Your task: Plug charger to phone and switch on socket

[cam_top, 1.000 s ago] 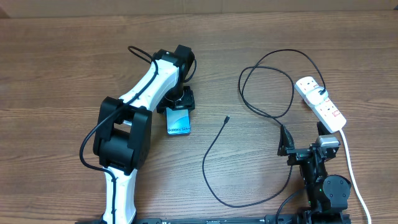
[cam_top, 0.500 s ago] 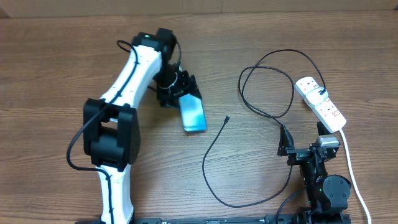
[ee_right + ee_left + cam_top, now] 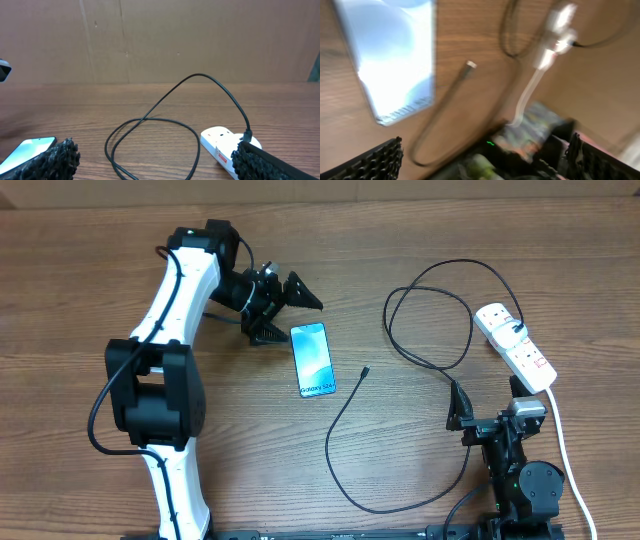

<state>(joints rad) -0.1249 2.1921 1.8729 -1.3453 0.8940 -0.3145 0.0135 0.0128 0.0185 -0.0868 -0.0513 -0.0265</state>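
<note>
Black left gripper (image 3: 288,314) spread wide, holding nothing, just beside phone (image 3: 313,360).

Non-task items only: brown wood-grain surface (image 3: 60,480) filled nearly the whole overhead frame, grain running left to right. Plain tan cardboard backdrop (image 3: 160,40) stood along its far edge, a thin strip at top of the overhead frame and the upper half of the right wrist frame. It had faint vertical creases left of centre.

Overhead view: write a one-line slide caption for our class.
Phone lies flat beside the left arm's open jaws; the charger tip rests unplugged right of it, cable looping to the socket.
</note>
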